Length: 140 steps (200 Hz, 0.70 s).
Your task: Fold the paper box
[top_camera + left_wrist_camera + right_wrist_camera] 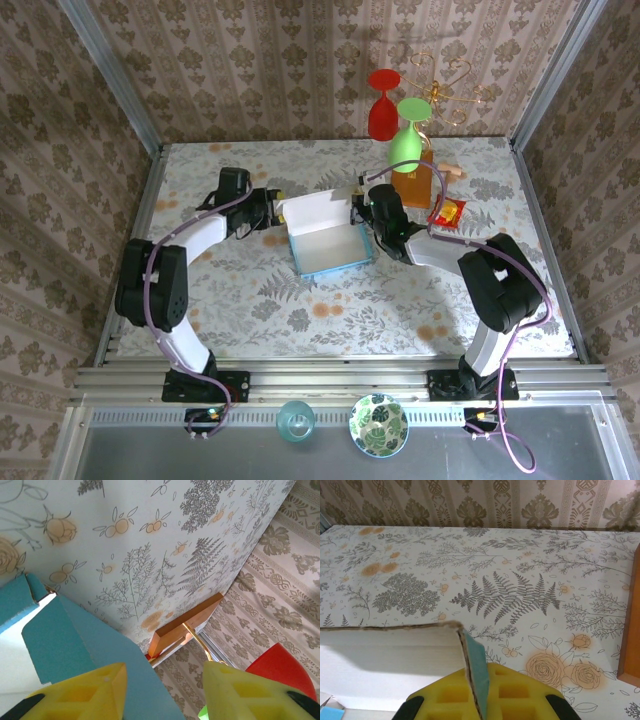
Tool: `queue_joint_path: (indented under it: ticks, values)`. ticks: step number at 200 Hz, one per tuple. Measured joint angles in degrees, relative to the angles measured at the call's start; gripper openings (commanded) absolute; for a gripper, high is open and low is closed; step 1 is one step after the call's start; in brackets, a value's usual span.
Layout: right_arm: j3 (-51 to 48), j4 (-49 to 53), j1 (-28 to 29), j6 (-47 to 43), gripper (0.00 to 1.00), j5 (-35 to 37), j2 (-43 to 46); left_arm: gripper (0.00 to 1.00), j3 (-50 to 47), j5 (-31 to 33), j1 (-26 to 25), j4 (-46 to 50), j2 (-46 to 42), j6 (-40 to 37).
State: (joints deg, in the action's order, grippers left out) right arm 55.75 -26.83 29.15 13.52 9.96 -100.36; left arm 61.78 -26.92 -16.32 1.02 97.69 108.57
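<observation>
Yellow pads (515, 695) of right gripper (477, 682) pressed together on box (390, 655) wall, cardboard edge pinched between. Left gripper (165, 685) fingers well apart, blue flap (65, 640) between them, lying against one pad, unclamped. Seen from above: box mid-table (250, 300), open-topped, white inside, blue outside, back panel raised. Left gripper at its left end, right gripper at its right. Orange block (412, 185) near right gripper, farther back.

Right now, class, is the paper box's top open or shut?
Open. The paper box shows its white inside from above; its rear flap stands raised, not folded over.
</observation>
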Motion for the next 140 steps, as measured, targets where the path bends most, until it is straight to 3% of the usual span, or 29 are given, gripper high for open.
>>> queue_joint_path:
  ticks: [82,140]
  values:
    - [-0.2,-0.1,2.9,0.4,0.00,5.1,0.0,0.44,0.4,6.9,-1.2,3.1,-1.1,7.0]
    - [-2.0,-1.7,4.0,2.7,0.00,6.9,0.0,0.32,1.3,10.3,-1.7,3.7,-0.9,8.0]
